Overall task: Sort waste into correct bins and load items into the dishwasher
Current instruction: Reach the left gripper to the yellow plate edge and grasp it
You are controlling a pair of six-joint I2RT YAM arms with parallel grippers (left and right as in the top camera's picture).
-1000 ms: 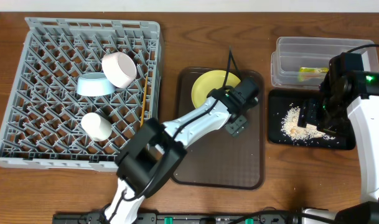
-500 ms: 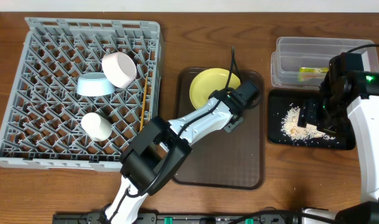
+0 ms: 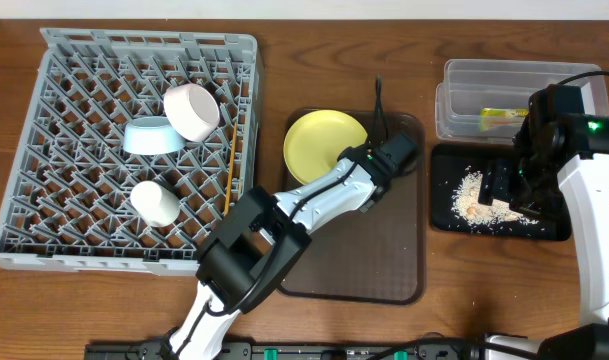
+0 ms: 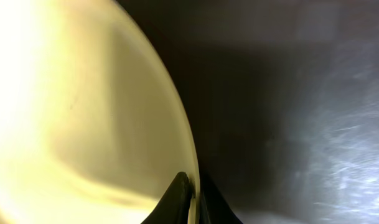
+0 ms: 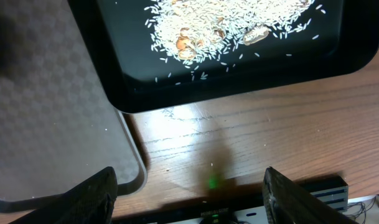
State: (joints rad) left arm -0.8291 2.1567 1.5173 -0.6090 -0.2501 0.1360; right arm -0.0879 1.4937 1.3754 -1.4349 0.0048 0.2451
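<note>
My left gripper (image 3: pixel 360 170) is shut on the right rim of the round yellow plate (image 3: pixel 322 146), over the dark brown serving tray (image 3: pixel 384 270). In the left wrist view both black fingertips (image 4: pixel 180 190) pinch the plate's (image 4: pixel 83 106) thin edge. The grey dishwasher rack (image 3: pixel 24 230) holds the white bowl (image 3: pixel 191 110), light blue bowl (image 3: pixel 151 137), small white cup (image 3: pixel 155 203) and chopsticks (image 3: pixel 229 170). My right gripper (image 5: pixel 189 199) hangs open and holds nothing at the near edge of the black tray (image 5: pixel 239 78), which holds food leftovers (image 5: pixel 226 18).
The clear tub (image 3: pixel 504 75) at the back right contains the green-and-orange wrapper (image 3: pixel 502 115). The black tray (image 3: pixel 444 222) with beige crumbs (image 3: pixel 474 195) lies just in front of it. A corner of the serving tray (image 5: pixel 52 93) borders the black tray on bare wooden table (image 5: pixel 251 143).
The left gripper has closed on the plate's rim, and the plate has shifted left on the serving tray. The right arm has not moved.
</note>
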